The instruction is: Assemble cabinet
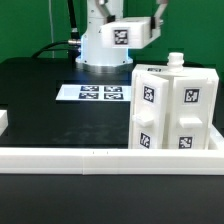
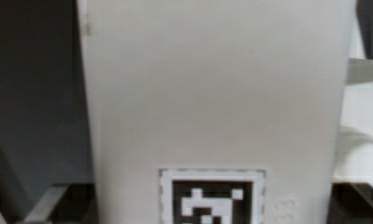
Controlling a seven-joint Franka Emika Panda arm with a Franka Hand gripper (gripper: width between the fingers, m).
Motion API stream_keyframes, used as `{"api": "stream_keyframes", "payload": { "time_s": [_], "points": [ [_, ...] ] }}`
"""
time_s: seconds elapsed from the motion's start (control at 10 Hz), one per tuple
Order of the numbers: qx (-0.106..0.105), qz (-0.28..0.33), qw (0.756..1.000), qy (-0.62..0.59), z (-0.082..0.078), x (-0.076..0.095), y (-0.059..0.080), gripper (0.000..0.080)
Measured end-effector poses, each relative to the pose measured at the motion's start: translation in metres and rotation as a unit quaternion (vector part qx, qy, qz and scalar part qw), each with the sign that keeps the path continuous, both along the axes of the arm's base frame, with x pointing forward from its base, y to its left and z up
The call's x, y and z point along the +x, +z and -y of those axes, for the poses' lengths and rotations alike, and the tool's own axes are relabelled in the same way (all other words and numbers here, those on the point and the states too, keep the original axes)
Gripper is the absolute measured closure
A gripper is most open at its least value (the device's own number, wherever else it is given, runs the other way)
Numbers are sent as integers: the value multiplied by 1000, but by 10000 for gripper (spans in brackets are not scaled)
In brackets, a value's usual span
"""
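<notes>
The cabinet body [image 1: 172,108] is a large white box with several black-and-white tags. It stands upright on the black table at the exterior view's right, with a small knob on its top. My gripper [image 1: 118,30] is high at the back, well apart from the body, shut on a smaller white cabinet panel [image 1: 128,36] that shows one tag. In the wrist view this panel [image 2: 209,90] fills most of the picture, its tag near the jaws. The gripper [image 2: 213,205] holds it by both side edges, with a dark finger [image 2: 51,203] showing at each side.
The marker board [image 1: 100,93] lies flat on the table in the middle. A long low white L-shaped rail [image 1: 70,157] runs along the front edge, and the cabinet body stands against it. The robot's white base [image 1: 100,50] is at the back.
</notes>
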State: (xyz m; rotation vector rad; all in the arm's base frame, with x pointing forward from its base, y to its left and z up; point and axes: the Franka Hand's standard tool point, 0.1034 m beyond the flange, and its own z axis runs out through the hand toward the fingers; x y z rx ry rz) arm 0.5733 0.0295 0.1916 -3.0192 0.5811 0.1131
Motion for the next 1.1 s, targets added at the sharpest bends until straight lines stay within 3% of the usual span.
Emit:
{"api": "stream_keyframes", "payload": {
  "time_s": [0.3,0.7,1.1],
  "points": [
    [-6,-14,1000,-15,-25,32,6,245],
    [-6,-14,1000,-13,-22,30,3,245],
    [-9,-22,1000,-13,-41,28,-8,245]
  ]
}}
